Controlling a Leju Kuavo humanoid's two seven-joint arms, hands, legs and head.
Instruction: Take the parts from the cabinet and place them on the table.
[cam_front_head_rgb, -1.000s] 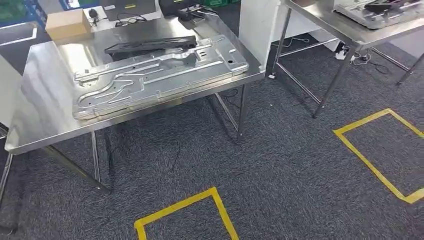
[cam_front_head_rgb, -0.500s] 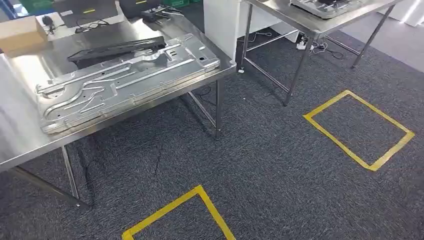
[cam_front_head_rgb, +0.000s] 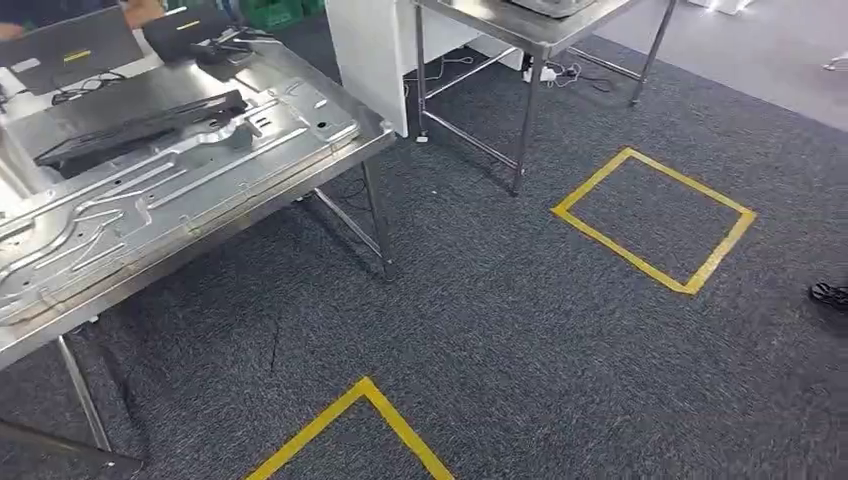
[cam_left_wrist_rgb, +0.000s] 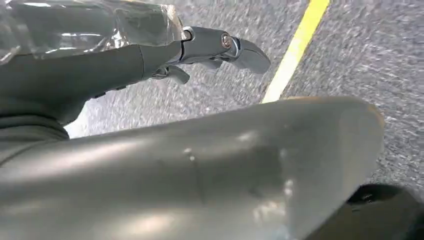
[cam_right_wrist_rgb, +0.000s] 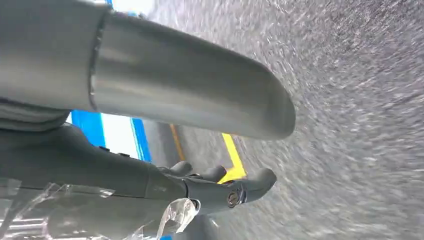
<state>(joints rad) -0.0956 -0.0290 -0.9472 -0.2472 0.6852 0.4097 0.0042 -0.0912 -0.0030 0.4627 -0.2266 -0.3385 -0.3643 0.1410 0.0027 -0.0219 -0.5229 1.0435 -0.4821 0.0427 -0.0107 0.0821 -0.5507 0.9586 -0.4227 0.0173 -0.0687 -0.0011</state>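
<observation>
A large pressed silver metal panel (cam_front_head_rgb: 150, 190) lies flat on the steel table (cam_front_head_rgb: 345, 150) at the left of the head view. A long black part (cam_front_head_rgb: 140, 125) rests along the panel's far side. My left hand (cam_left_wrist_rgb: 200, 160) hangs over grey carpet in the left wrist view. Its thick thumb is in front, its dark fingers (cam_left_wrist_rgb: 220, 45) are stretched out apart from the thumb, and it holds nothing. My right hand (cam_right_wrist_rgb: 175, 85) hangs the same way over carpet, fingers (cam_right_wrist_rgb: 225, 192) straight, with nothing in it.
Two dark laptops (cam_front_head_rgb: 70, 50) sit at the table's far end. A white upright unit (cam_front_head_rgb: 370, 50) and a second steel table (cam_front_head_rgb: 530, 35) stand behind. Yellow tape squares (cam_front_head_rgb: 650, 215) (cam_front_head_rgb: 340, 420) mark the carpet. A dark shoe (cam_front_head_rgb: 830, 293) shows at the right edge.
The whole head picture has shifted: the camera has swung to the right, so the table with the panel now sits further left and partly cut off. The parts on it lie as before.
</observation>
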